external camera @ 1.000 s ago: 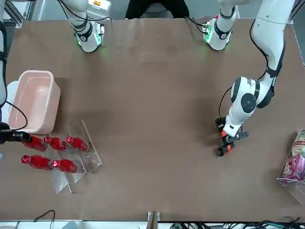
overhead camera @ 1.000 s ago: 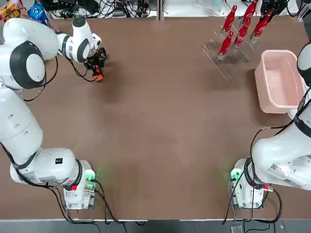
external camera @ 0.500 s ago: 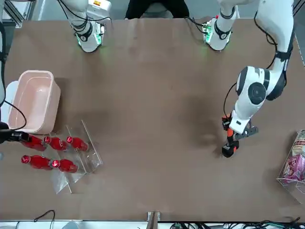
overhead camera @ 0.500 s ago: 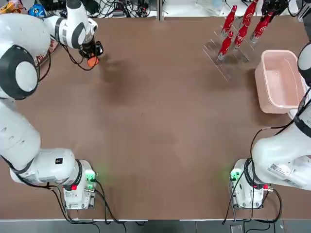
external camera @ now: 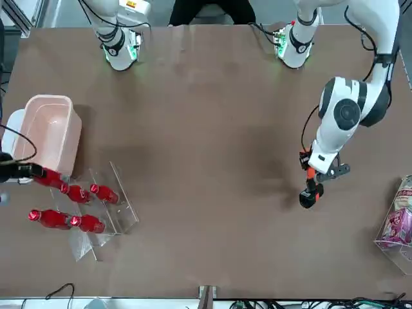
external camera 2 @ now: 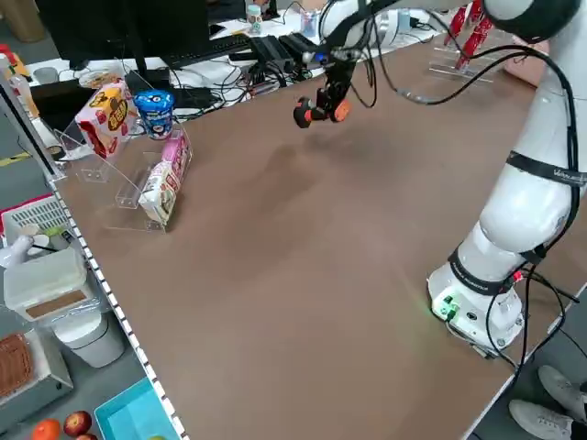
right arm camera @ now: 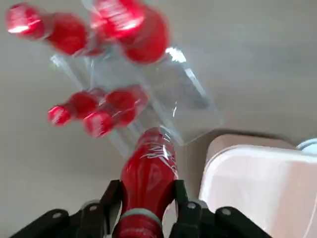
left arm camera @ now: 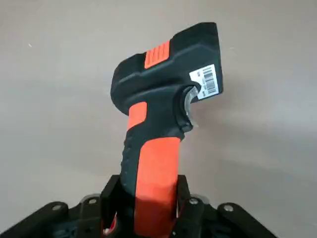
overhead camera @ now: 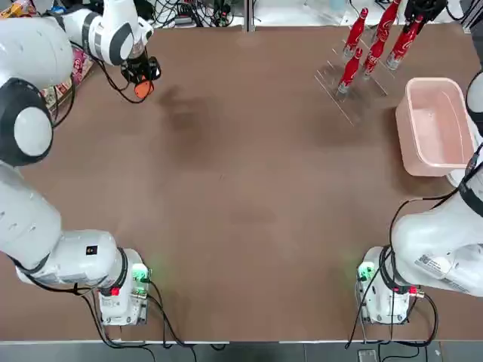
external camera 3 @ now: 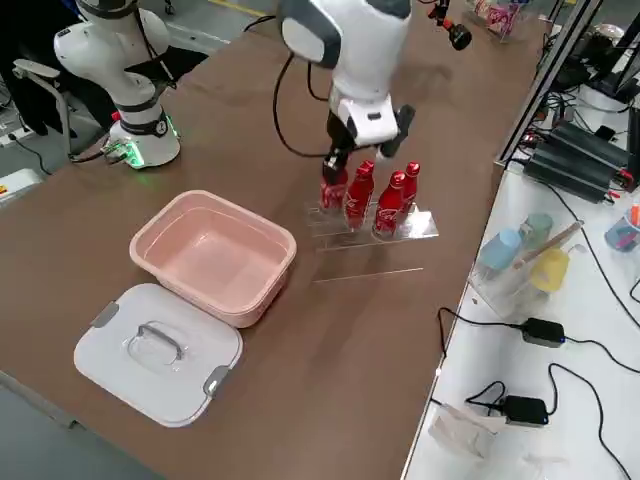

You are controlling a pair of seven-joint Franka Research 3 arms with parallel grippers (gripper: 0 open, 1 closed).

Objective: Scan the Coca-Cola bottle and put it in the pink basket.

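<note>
Spanning the scene, the brown table [overhead camera: 226, 211] carries everything within the two arms' reach. The pale pink basket [overhead camera: 434, 128] sits on the robot's right, open side up, and the flat white lid [external camera 3: 150, 360] with its grey handle lies just beside it. Near the basket, toward the far edge, is the clear rack [external camera 3: 418, 224], where four other red bottles [external camera: 88, 223] stand close together, crowding the near side of the fifth. At the far left corner a second clear holder [external camera: 403, 256] bears snack packs [external camera: 397, 225], one of them purple-pink.

Well apart from the rack, at the far left, the left pincer [left arm camera: 148, 186] is closed on the orange-and-black scanner [left arm camera: 157, 163] by its handle. The right pincer [right arm camera: 147, 189], at the rack, grips the Coca-Cola bottle [right arm camera: 148, 173] below its cap; that bottle is outside the basket, at the rack's edge. White script runs along its red body, partly cut off. Smallest is the scanner's white label [left arm camera: 205, 81], printed with a barcode.
</note>
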